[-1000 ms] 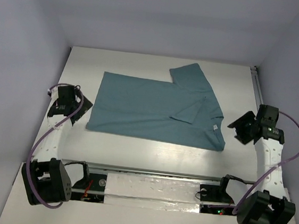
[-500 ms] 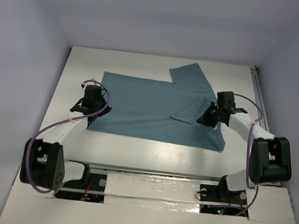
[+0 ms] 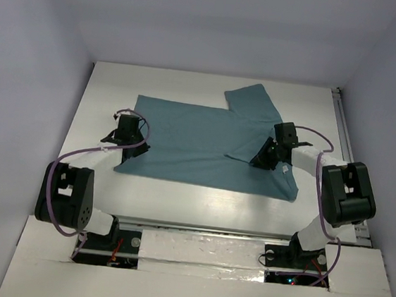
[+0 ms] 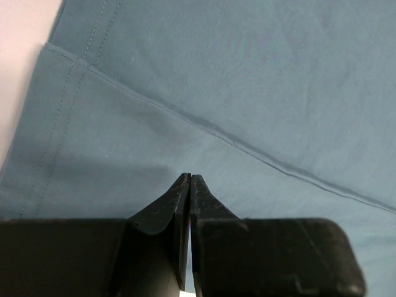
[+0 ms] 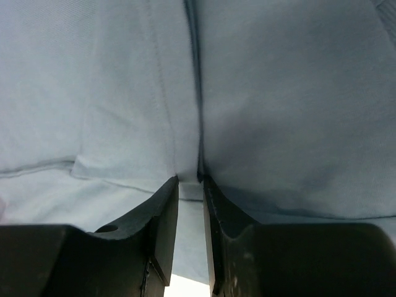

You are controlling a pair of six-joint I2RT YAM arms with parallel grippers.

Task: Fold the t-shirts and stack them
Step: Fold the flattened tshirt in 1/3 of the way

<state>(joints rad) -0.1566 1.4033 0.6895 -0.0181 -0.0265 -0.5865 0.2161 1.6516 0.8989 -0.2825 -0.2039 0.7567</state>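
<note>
The t-shirt lies spread flat on the bench, hem toward the left edge and neck toward the right edge. We see the left fingers clenched tight, tips down on the cloth just inside the hem; whether any cloth is caught we cannot tell. The right fingers sit near the neck, still part open over a folded edge of the cloth. A second ago both sets of fingers stood off the cloth near the bench's side edges. The cloth has hardly shifted.
</note>
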